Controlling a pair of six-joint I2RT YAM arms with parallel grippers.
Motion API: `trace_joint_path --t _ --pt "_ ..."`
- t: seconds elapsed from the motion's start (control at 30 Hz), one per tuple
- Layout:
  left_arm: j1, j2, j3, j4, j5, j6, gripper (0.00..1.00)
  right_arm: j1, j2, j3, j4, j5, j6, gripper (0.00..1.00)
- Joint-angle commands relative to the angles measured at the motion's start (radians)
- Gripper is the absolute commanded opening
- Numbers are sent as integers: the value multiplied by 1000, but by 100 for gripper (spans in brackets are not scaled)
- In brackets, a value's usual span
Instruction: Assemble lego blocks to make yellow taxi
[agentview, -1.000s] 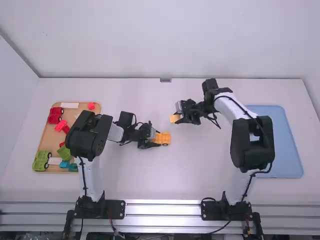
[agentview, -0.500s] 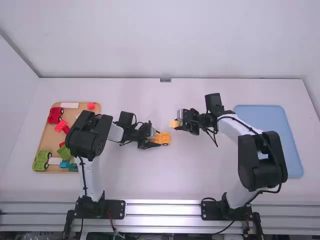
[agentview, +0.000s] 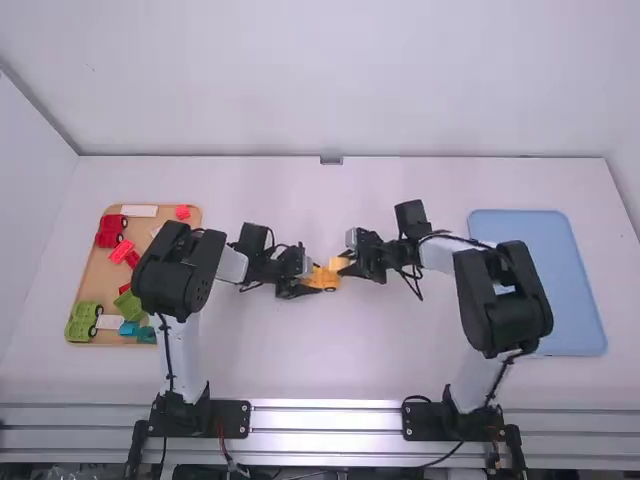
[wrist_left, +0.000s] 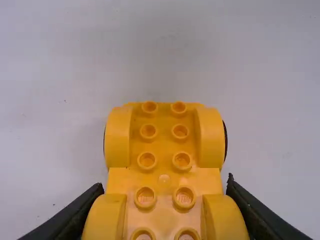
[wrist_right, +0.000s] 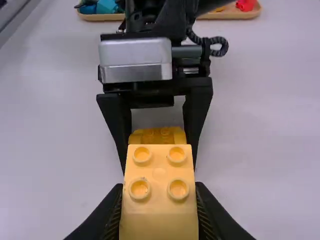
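Left of the table's middle, my left gripper (agentview: 306, 279) is shut on the orange-yellow car base (agentview: 326, 279). In the left wrist view that gripper (wrist_left: 165, 200) has one finger on each side of the studded base (wrist_left: 164, 145). My right gripper (agentview: 350, 264), shut on a paler yellow block (agentview: 339, 264), is at the base's far right side. The right wrist view has the gripper (wrist_right: 159, 205) around the block (wrist_right: 159, 172), studs showing, with part of the base (wrist_right: 157, 135) behind it. Whether block and base touch, I cannot tell.
On the left stands a tan tray (agentview: 97, 268) with red, green, teal and white pieces, partly under the left arm. A blue tray (agentview: 580, 300) lies at the right, beside the right arm.
The right gripper has moved left and a little toward the camera with the pale yellow block, up to the base. The left arm and the car base have kept still.
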Motion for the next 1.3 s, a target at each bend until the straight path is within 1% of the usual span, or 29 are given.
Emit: trace_joint_path --t 0.0,0.13,0.2,0.33,0.53,0.67,0.93,0.97,1.0,1.2,1.27 --pt "-9 21 23 -8 9 -3 42 2 37 -6 5 -48 29 6" --pt "-9 21 27 -7 9 -3 43 36 40 -5 9 0 30 6" --pt "-12 21 27 -6 9 -3 43 60 40 1 4 69 35 6" --pt "-11 21 26 -10 9 -3 43 87 40 -2 49 150 120 3" --pt "-10 21 26 -53 8 -2 43 95 40 -2 36 202 97 2" --pt "-9 21 26 -64 9 4 43 96 40 -2 27 200 97 0" --pt "-16 21 26 -63 9 5 44 98 40 -2 1 193 62 0" --pt "-16 21 26 -63 9 4 44 98 40 -2 2 193 62 1" --pt "-15 21 26 -63 8 4 44 98 40 -2 3 193 62 0" --pt "-15 21 26 -64 9 4 44 98 40 -2 14 198 62 1" --pt "-17 21 26 -68 9 5 44 98 41 -2 13 202 61 4"
